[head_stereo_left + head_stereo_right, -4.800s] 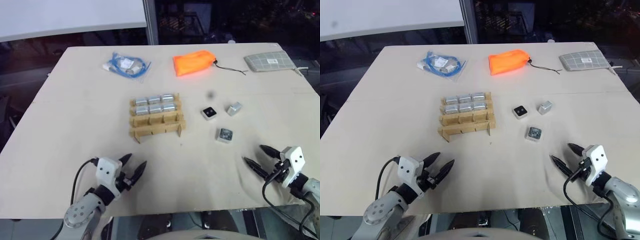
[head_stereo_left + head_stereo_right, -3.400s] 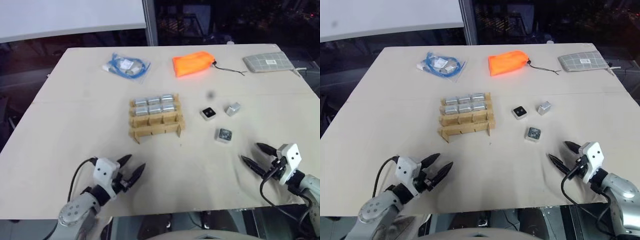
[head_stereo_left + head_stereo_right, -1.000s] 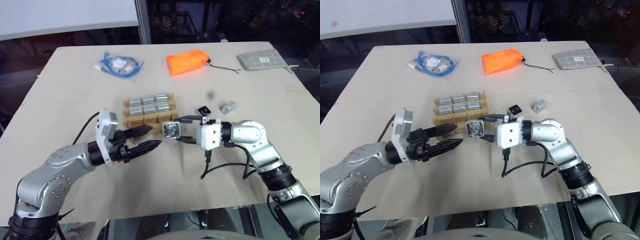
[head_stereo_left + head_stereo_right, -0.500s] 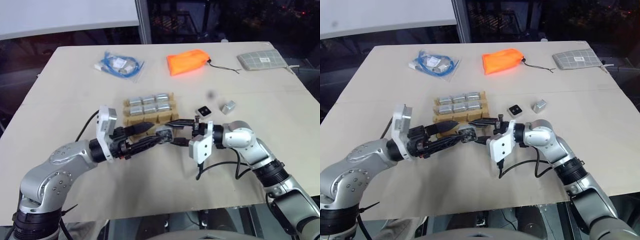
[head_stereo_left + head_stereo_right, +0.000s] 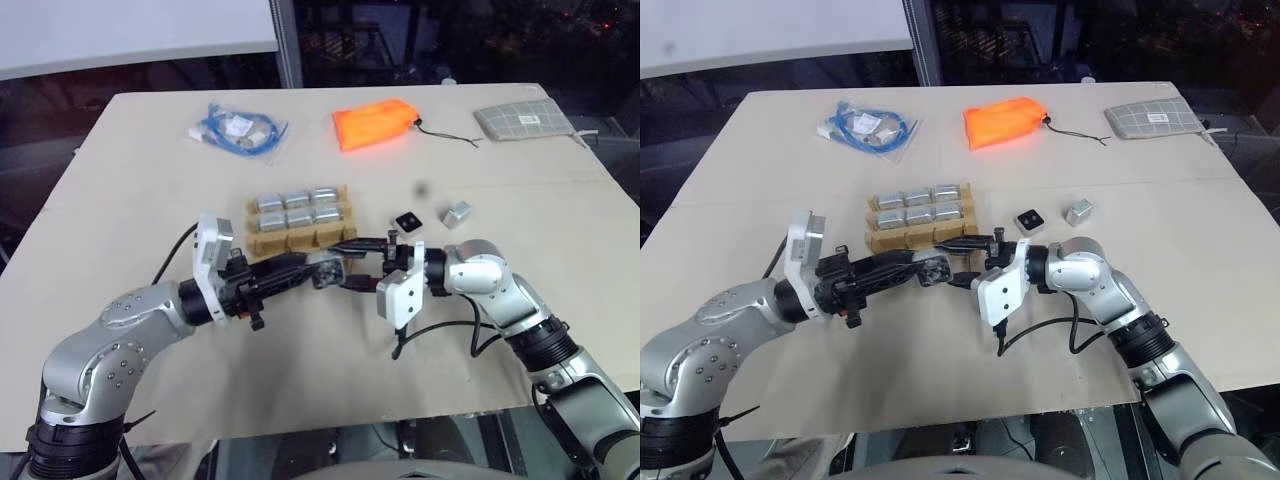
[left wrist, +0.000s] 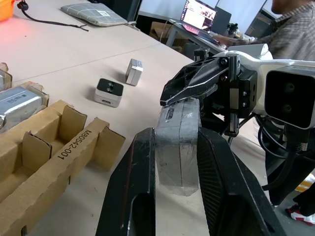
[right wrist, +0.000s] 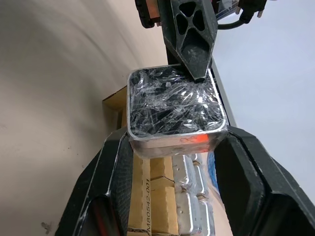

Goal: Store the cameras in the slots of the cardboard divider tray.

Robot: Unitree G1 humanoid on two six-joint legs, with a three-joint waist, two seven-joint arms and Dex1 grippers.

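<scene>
Tray strip print: "M80542-001" stood in black on the near cardboard strip of the cardboard divider tray, running along the strip.
Same print, right wrist view: "M80542-001" was readable again on a strip of the tray, under the camera.
Camera markings: faint marks showed on the camera's grey side, too small to read.
Grey checked pouch label: a white tag sat on the grey checked pouch; its text could not be read.
</scene>
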